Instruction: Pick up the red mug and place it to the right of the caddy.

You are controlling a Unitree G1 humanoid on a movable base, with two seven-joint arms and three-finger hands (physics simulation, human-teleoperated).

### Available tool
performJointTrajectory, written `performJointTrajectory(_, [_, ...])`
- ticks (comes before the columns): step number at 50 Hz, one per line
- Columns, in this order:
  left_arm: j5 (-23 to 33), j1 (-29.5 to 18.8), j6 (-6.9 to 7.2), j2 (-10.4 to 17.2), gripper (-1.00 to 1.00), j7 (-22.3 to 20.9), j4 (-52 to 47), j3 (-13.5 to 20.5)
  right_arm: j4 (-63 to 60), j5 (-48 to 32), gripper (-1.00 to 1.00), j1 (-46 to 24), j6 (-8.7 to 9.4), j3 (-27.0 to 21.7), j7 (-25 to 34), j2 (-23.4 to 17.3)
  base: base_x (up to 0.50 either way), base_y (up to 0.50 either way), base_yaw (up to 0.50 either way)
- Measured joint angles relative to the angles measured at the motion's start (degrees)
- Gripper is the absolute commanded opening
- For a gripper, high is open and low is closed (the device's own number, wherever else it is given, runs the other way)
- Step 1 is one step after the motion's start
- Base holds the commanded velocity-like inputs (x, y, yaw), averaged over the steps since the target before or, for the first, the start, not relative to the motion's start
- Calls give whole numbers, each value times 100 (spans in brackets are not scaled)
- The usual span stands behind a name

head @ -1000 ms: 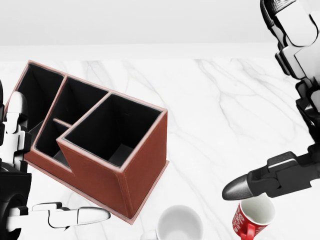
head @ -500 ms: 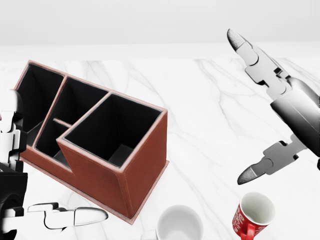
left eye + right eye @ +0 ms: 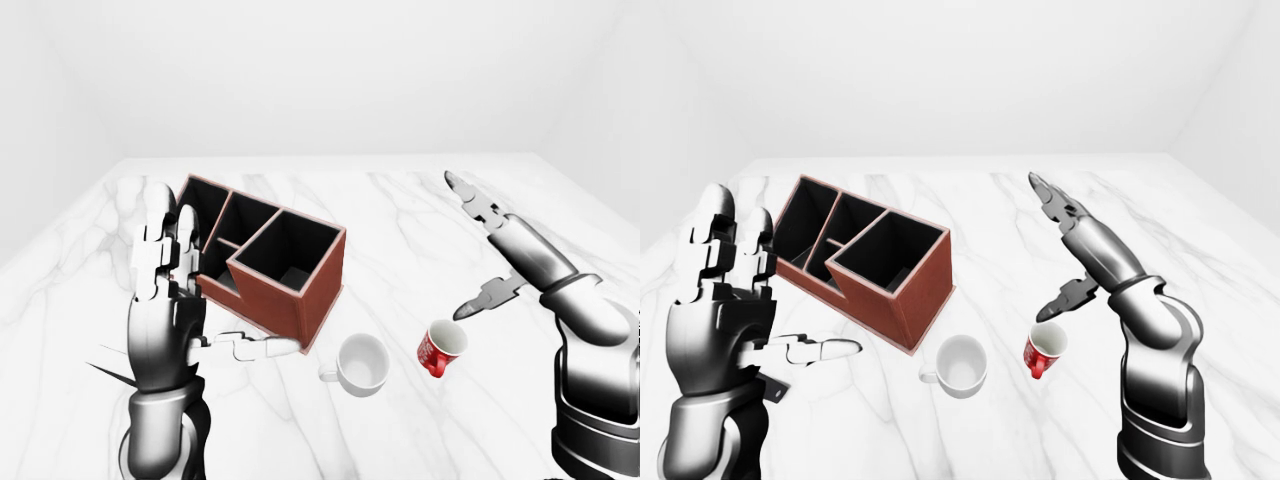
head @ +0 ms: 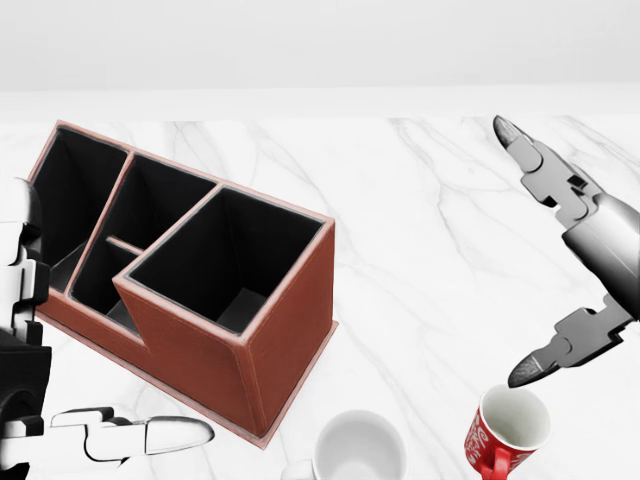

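Note:
The red mug, white inside with white lettering, stands upright on the marble table near the bottom right of the head view, apart from everything. The brown caddy with black compartments lies to its left. My right hand hovers open above the mug with its fingers stretched up and left. Its thumb tip hangs just above the mug's rim, and nothing is held. My left hand stands open at the caddy's left end, palm upright, thumb pointing right.
A white mug sits between the caddy's near corner and the red mug. The marble table stretches to a white wall at the top of the views.
My right hand came down, already open, toward the red mug, then drifted right and down, thumb near the rim. The mug, the caddy and my left hand stayed put.

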Motion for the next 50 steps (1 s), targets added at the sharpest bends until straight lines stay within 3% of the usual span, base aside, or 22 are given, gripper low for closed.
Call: performJointTrajectory(50, [-25,32,0,-3,100,-3,-136,-5,772,-644,100,1068,0,-62,0,471,0,0,0])
